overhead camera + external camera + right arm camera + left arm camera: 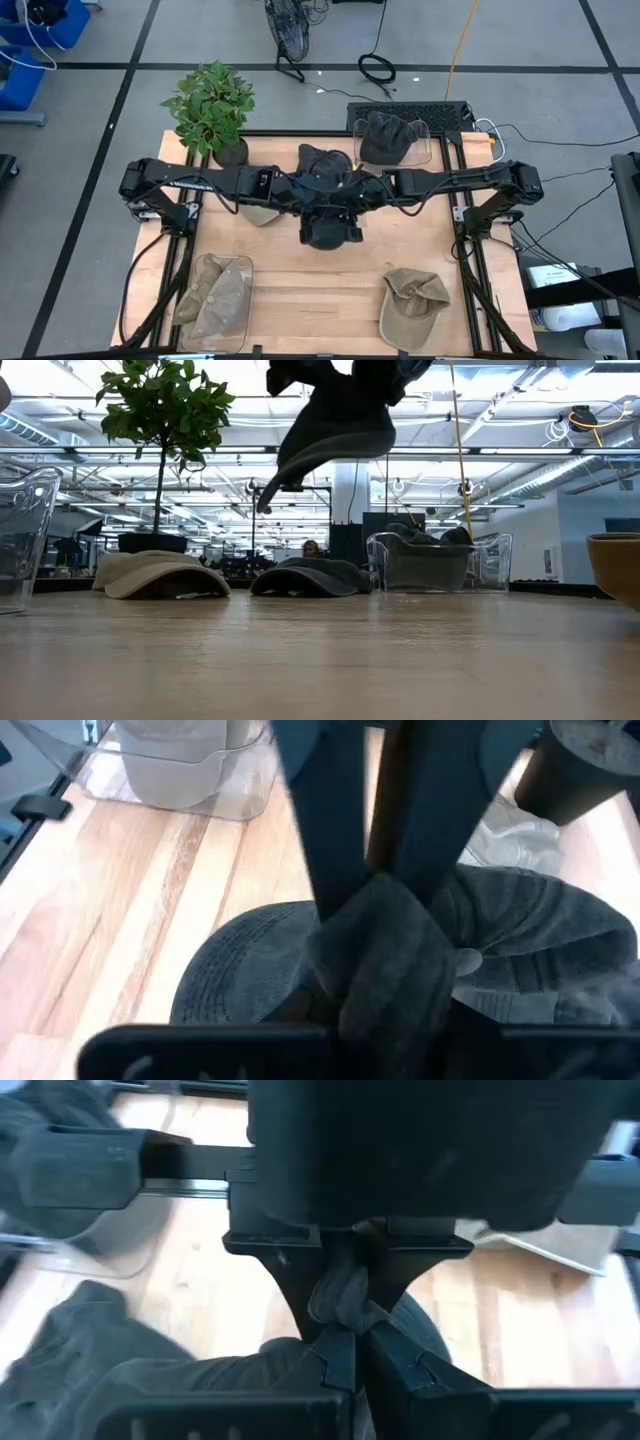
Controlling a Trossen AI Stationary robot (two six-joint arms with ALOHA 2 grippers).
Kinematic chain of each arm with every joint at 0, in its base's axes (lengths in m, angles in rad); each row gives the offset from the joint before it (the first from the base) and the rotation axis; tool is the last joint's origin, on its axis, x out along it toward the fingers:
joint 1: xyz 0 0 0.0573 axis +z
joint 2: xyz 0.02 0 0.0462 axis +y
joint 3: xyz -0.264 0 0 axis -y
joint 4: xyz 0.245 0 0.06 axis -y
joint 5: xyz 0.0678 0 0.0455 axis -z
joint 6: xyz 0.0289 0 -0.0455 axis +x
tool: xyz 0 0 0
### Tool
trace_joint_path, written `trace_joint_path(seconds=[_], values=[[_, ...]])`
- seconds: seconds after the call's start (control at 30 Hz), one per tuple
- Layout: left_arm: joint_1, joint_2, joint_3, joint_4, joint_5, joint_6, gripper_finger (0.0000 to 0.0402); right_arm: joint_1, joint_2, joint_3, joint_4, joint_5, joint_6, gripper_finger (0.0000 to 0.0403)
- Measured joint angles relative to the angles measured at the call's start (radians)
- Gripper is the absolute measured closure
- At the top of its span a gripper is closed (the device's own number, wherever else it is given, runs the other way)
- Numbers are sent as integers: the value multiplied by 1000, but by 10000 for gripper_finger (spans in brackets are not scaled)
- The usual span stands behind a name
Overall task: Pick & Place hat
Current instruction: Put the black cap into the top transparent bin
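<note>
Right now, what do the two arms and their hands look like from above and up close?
Both arms are matte black, built of boxy jointed segments, with black cables trailing from their bases. The left hand and right hand each end in two flat, dark, tapered fingers. No markings are legible.

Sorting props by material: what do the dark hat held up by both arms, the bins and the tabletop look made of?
Dark hat: soft woven cloth, matte; it bunches and folds where gripped, with stitched rows on the brim. Bins: clear hard plastic, probably acrylic; glossy, contents show through. Tabletop: pale wood planks with visible grain, smooth finish.
</note>
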Motion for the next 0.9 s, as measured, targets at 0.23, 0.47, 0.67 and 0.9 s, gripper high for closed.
trace_joint_path(seconds=[0.23, 0.47, 0.67, 0.9], values=[[18, 0, 0, 2, -37, 17, 299, 0, 0, 0, -78, 7, 32, 388], [84, -2, 3, -37, -29, 93, 176, 1, 0, -2, -163, 77, 105, 387], [135, -49, 46, -150, -31, 104, 113, 1, -54, -45, -256, 120, 174, 394], [156, -224, -82, -124, 20, 151, 141, 5, -377, -336, -158, 321, 389, 394]])
